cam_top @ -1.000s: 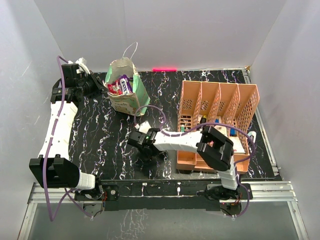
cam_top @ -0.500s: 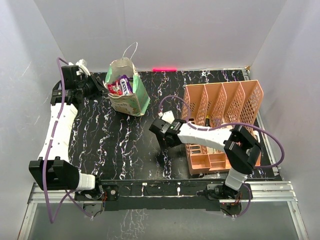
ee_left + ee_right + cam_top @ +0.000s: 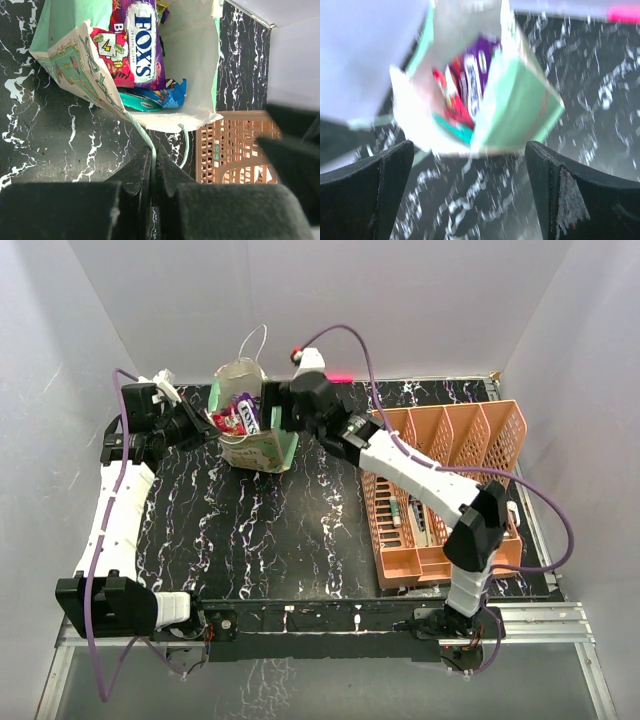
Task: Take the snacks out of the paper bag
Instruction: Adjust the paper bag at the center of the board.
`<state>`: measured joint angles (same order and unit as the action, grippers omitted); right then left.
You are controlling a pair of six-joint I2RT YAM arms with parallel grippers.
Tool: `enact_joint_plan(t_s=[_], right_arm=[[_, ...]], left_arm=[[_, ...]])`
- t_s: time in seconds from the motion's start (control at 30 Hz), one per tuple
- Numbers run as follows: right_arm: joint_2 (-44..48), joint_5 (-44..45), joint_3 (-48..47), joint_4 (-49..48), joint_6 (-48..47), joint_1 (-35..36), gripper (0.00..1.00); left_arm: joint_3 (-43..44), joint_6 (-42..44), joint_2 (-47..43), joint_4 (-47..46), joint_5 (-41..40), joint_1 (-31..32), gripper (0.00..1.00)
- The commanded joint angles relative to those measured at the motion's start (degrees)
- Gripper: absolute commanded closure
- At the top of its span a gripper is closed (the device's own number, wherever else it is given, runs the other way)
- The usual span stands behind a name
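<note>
The paper bag (image 3: 262,445) stands tilted at the back left of the table, its mouth open. Inside show the snacks: a purple Fox's packet (image 3: 142,42), a red-pink packet (image 3: 111,52), a teal one (image 3: 137,102) and a small blue wrapper (image 3: 170,96). My left gripper (image 3: 205,425) is shut on the bag's thin cord handle (image 3: 145,137), which runs between its fingertips (image 3: 140,167). My right gripper (image 3: 273,406) hovers at the bag's right rim, open wide with nothing between its fingers. In the blurred right wrist view the bag (image 3: 517,107) and its snacks (image 3: 470,85) lie just ahead of the right gripper (image 3: 469,150).
A peach slotted organiser (image 3: 495,445) with small items lies at the right side of the table, under the right forearm, and shows in the left wrist view as the organiser (image 3: 235,150). White walls close in behind and on both sides.
My right arm has swung from the middle of the table up and back to the bag's mouth, staying open. The organiser shifted and turned. The left gripper kept its hold on the handle.
</note>
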<state>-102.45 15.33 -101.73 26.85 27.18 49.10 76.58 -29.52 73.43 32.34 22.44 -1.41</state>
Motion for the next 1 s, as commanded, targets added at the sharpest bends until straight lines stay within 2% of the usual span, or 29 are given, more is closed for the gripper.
enact_joint_plan(t_s=[0.0,0.17,0.37,0.53,0.67,0.77,0.87,0.97], right_arm=[[-7.77,-5.98,-9.72,-15.42,-0.68,-4.68,0.02],[-18.77,-8.1,-22.57,-20.35,-1.76,-7.41,0.02],[-28.44,-11.05,-31.31,-28.75,-4.53,-7.97,0.04],[-33.37,-11.42,-35.69,-32.99,-5.5,-8.3,0.08],[-34.2,-10.45,-35.71,-35.71,-5.67,-8.88,0.15],[-36.35,-13.01,-37.5,-37.24,-5.03,-9.72,0.19],[-39.09,-15.7,-41.18,-37.26,-4.46,-10.32,0.27],[-39.69,-17.18,-40.05,-40.79,-4.61,-10.41,0.28]], left_arm=[[-1.43,-1.15,-4.54,-2.29,4.35,-0.4,0.99],[-3.84,-1.41,-5.91,-3.05,5.51,-0.41,0.99],[-5.34,-0.65,-7.25,-2.5,5.3,-0.37,1.0],[-5.93,0.57,-8.62,-1.12,3.69,-0.2,0.99],[-7.49,1.05,-10.05,-0.77,2.82,-0.08,1.0],[-8.58,1.74,-10.8,-0.28,2.0,0.05,1.0],[-9.47,2.48,-11.24,0.53,1.03,0.24,1.0],[-10.03,3.0,-11.29,1.32,0.75,0.4,1.0]])
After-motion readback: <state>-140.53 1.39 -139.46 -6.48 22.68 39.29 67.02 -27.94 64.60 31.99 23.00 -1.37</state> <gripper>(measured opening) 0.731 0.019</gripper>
